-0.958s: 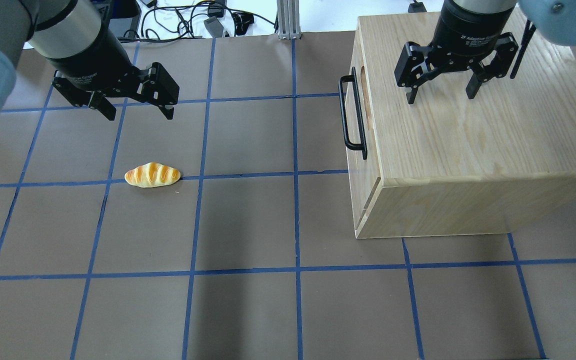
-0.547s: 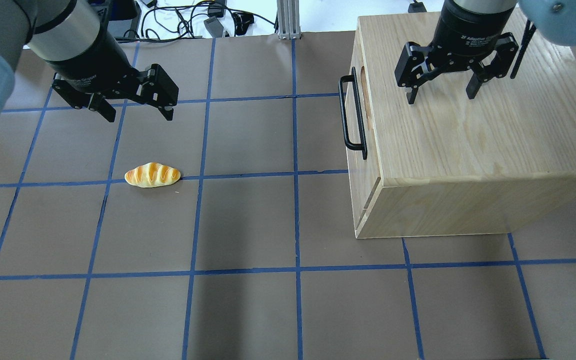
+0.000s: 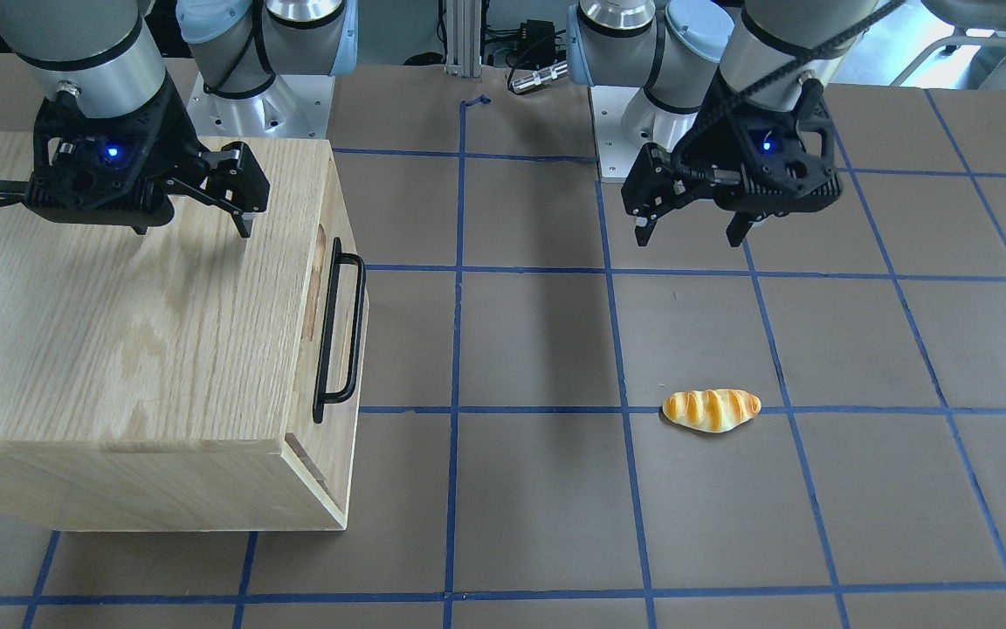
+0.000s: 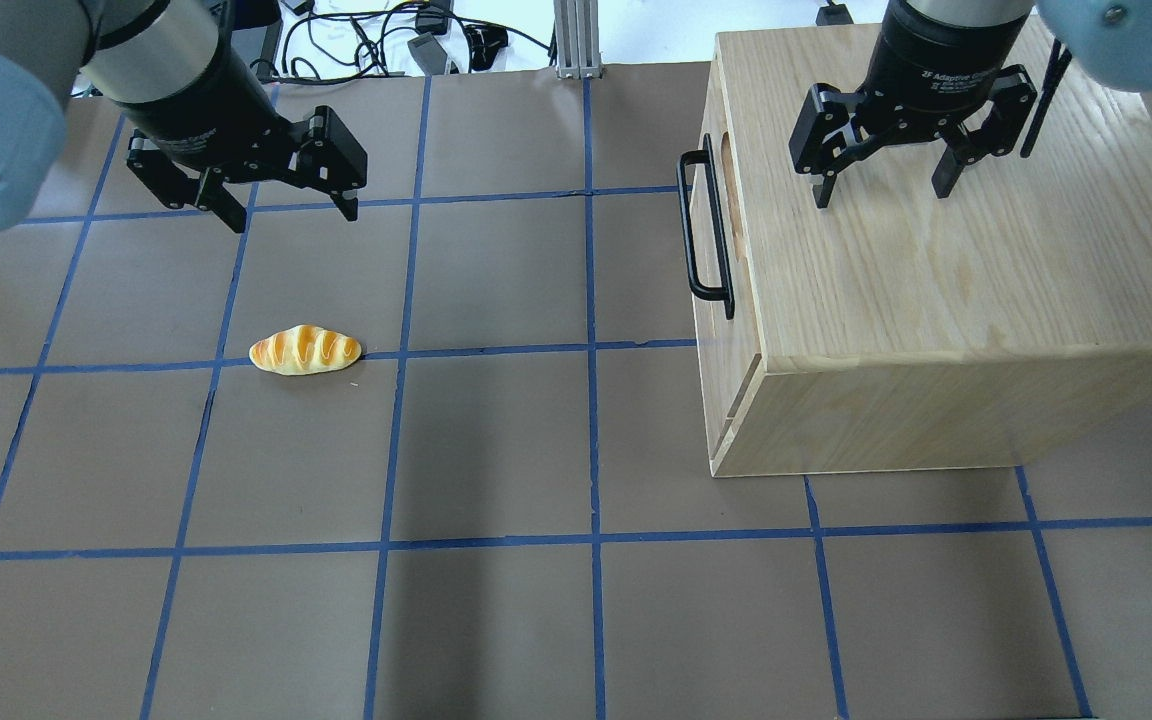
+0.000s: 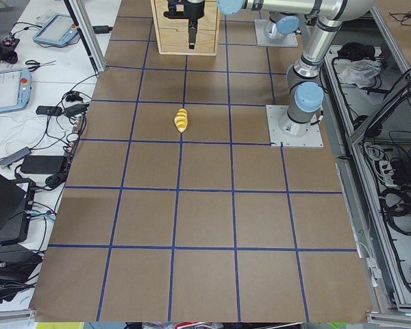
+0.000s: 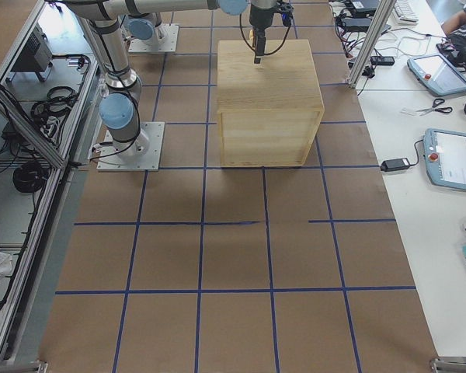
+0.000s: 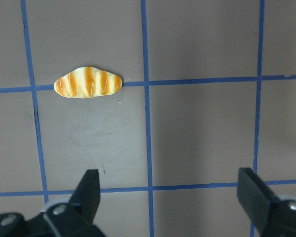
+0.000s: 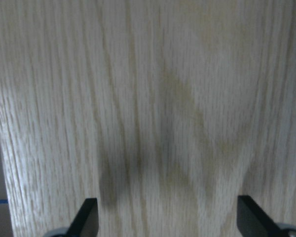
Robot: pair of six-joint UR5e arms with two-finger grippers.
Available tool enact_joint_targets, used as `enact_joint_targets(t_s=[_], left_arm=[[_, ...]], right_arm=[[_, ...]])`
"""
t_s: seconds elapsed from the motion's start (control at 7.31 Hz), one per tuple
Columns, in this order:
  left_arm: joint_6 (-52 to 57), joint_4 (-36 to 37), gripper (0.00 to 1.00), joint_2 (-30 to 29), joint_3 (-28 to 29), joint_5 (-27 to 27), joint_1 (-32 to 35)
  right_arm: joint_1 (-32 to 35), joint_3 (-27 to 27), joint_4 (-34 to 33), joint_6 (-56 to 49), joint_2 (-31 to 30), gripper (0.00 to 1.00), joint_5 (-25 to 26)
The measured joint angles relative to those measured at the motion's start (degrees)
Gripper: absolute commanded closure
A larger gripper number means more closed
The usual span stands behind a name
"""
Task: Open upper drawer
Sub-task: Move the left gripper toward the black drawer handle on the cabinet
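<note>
Right gripper [image 4: 881, 195] hangs with fingers wide apart over the cabinet [image 4: 936, 290] top; left gripper [image 4: 291, 215] is likewise spread, above the table beyond the roll [image 4: 306, 350]. Drawer [image 4: 742, 270] sits shut, its handle [image 4: 693, 225] untouched. A skewed or off-centre pull could likely drag the whole cabinet rather than slide the drawer.

A gap shows between the black bar handle [image 4: 704, 228] and the upper drawer [image 4: 744, 335] front, and the table [image 4: 496, 440] on the handle's side gives wide room. Only 1 bread roll [image 4: 305, 350] lies there, well apart from the cabinet [image 4: 936, 300] and near the left gripper [image 4: 292, 220].
</note>
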State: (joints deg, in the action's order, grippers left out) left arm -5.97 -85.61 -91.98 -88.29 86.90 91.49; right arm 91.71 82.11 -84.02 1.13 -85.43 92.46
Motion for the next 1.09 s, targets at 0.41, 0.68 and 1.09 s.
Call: enact_joint_targets(t_s=[0.41,0.68,1.09], left_arm=[[-9.1,8.7,0.00,-6.6,0.5,-4.6,6.0],[-17.5,18.4,0.00,-10.3,0.4,-13.9,9.9],[-24.3,29.0,0.00,-14.9,0.3,-23.1,13.9]], right_arm=[[0.0,0.0,0.0,0.0,0.0,0.00,0.0],[0.0,0.0,0.0,0.0,0.0,0.00,0.0],[0.0,0.0,0.0,0.0,0.0,0.00,0.0]])
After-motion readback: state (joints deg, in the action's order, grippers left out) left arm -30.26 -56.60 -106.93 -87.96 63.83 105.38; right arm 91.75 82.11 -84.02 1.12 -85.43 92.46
